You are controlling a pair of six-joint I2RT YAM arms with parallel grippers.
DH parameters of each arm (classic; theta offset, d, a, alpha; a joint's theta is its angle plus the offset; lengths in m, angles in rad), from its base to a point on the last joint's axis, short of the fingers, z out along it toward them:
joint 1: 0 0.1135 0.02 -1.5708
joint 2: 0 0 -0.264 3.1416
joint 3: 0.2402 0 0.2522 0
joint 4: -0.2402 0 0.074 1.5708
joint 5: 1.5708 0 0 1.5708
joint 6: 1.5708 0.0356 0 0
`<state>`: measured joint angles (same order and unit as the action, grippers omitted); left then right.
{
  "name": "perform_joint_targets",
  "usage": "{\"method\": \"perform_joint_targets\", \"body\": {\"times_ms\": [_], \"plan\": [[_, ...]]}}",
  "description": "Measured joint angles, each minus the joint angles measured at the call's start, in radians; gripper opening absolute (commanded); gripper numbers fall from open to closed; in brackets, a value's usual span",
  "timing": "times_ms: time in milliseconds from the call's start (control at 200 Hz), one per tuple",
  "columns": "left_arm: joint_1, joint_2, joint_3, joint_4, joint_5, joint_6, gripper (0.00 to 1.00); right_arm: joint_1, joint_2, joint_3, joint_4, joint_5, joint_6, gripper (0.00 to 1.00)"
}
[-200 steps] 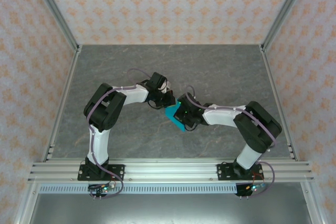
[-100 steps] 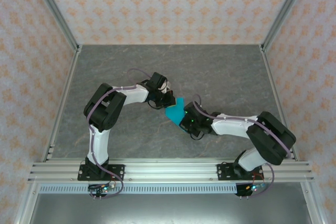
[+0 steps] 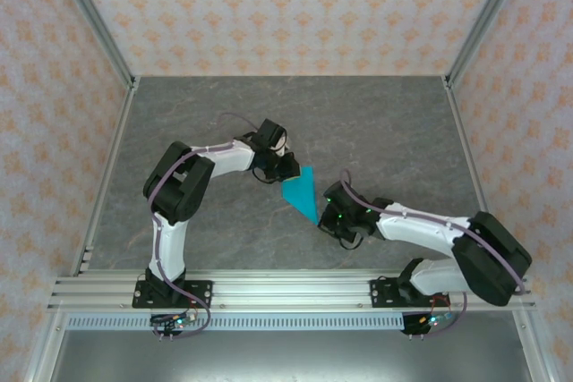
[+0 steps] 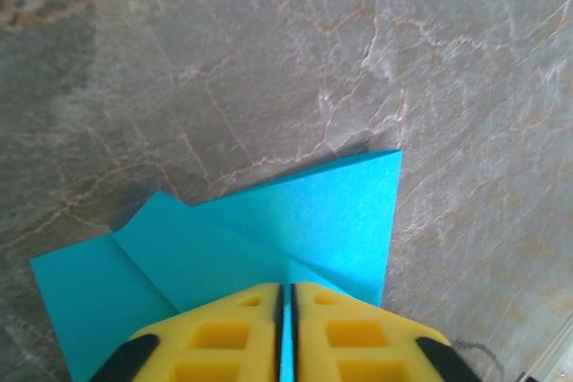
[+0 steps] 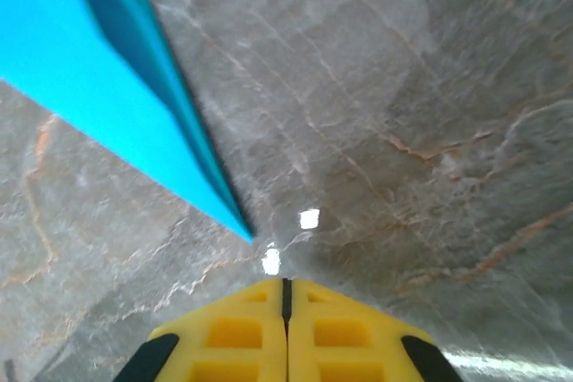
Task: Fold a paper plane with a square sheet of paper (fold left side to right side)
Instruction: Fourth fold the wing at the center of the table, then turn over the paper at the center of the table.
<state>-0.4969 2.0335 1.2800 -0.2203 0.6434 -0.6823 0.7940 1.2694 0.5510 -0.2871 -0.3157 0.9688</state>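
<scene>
Around the workspace we count three patterned walls [image 3: 269,6]: one far, one left, one right. They enclose one grey marbled table [image 3: 385,123]. One aluminium rail [image 3: 295,291] runs along the near edge and carries both bases.

Two arms, both white with black joints. We see the left arm [image 3: 192,181] reach up and right toward the table's middle. The right arm [image 3: 448,237] lies low and stretches left from the near right.

One paper plane [image 3: 301,191], bright cyan, is at the middle of the table between the two wrists. From above it reads as a slim triangle, wide end far and point near. In the left wrist view the paper plane [image 4: 269,239] shows layered flaps with creases, and its lower layers lie on the stone. In the right wrist view the paper plane [image 5: 107,87] runs down to a sharp tip.

Two grippers. The left gripper [image 3: 288,167] sits at the paper's far corner. At the wrist, the left gripper [image 4: 285,287] has its yellow pads [image 4: 224,333] pressed nearly together, with a thin cyan strip showing between them.

The right gripper [image 3: 322,218] sits just beside the near tip. Close up, the right gripper [image 5: 286,282] has its jaws together on nothing, with the tip just ahead of them and apart.
</scene>
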Motion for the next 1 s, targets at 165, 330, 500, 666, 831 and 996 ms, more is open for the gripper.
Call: {"method": "perform_joint_targets", "body": {"times_ms": [165, 330, 500, 666, 831, 996], "plan": [[0.033, -0.087, 0.001, -0.026, 0.002, 0.001, 0.32, -0.056, -0.072, 0.053, -0.04, 0.029, -0.148, 0.36], [0.087, -0.268, -0.07, -0.003, -0.023, -0.006, 0.36, -0.162, -0.089, 0.057, -0.018, 0.033, -0.294, 0.58], [0.089, -0.27, -0.187, 0.077, -0.016, -0.05, 0.36, -0.237, -0.095, 0.043, 0.117, 0.007, -0.398, 0.68], [0.068, -0.164, -0.215, 0.122, 0.006, -0.089, 0.36, -0.265, -0.095, 0.038, 0.193, -0.021, -0.451, 0.7], [0.044, -0.097, -0.195, 0.165, 0.029, -0.117, 0.36, -0.274, -0.108, 0.011, 0.216, -0.043, -0.455, 0.72], [0.032, -0.058, -0.159, 0.208, 0.041, -0.14, 0.36, -0.274, -0.153, 0.008, 0.206, -0.051, -0.462, 0.72]]}}
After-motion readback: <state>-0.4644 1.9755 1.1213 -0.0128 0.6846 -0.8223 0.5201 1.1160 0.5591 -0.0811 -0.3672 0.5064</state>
